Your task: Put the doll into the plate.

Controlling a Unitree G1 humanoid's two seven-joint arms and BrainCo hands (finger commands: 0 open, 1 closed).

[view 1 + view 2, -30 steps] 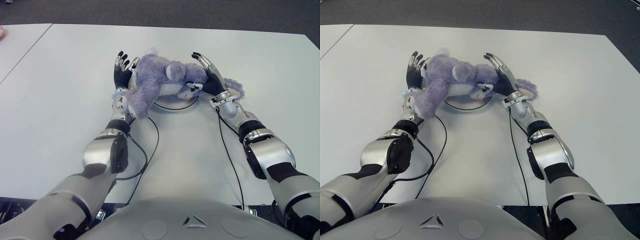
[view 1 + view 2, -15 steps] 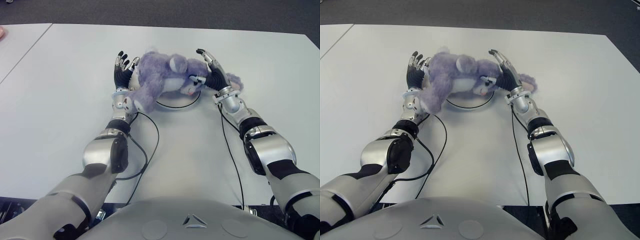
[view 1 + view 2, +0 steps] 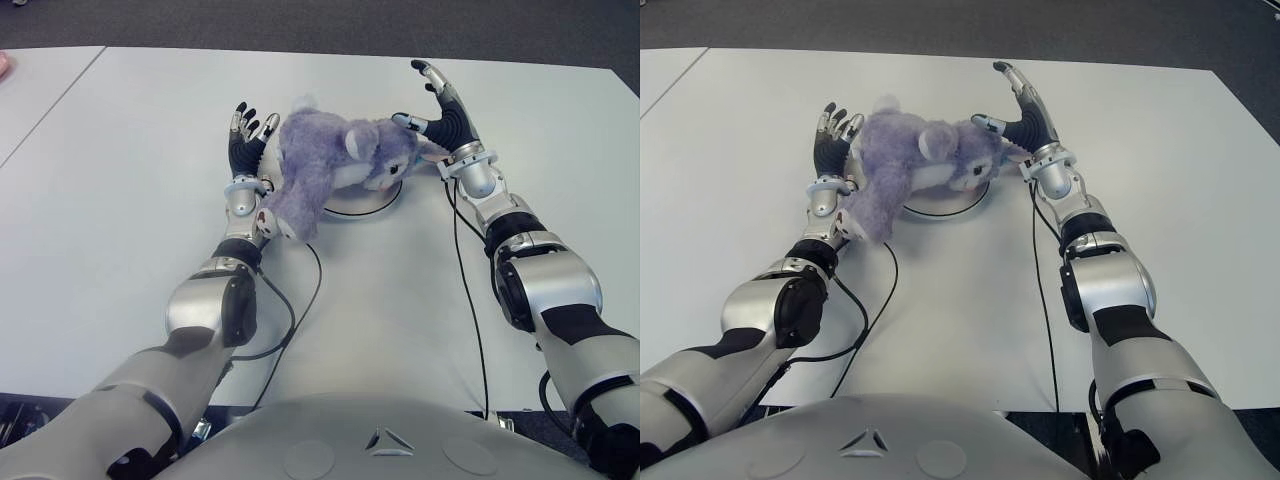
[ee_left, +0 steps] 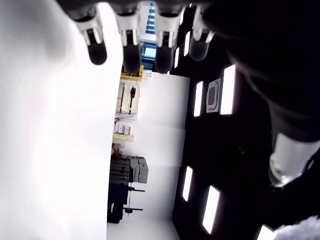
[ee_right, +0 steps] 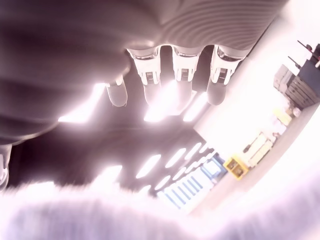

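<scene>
A purple plush doll (image 3: pixel 330 165) lies across a white plate (image 3: pixel 368 205) with a dark rim, covering most of it. Its head points right and one leg (image 3: pixel 285 215) hangs over the plate's left rim onto the table. My left hand (image 3: pixel 248 138) stands open against the doll's left side, fingers straight ahead. My right hand (image 3: pixel 438 105) is open at the doll's head, fingers spread, thumb near its ear. In the left wrist view the fingertips (image 4: pixel 125 45) are stretched out. The right wrist view shows straight fingers (image 5: pixel 180 75) and purple fur (image 5: pixel 100 215) beneath.
The white table (image 3: pixel 120 200) stretches wide on both sides. A black cable (image 3: pixel 300 290) runs from the left wrist and another cable (image 3: pixel 465 290) from the right. A second table (image 3: pixel 30 90) adjoins at the far left. Dark floor (image 3: pixel 300 25) lies beyond the far edge.
My right hand has come off the doll's head and moved up and to the right. The doll has settled lower onto the plate. My left hand has barely moved.
</scene>
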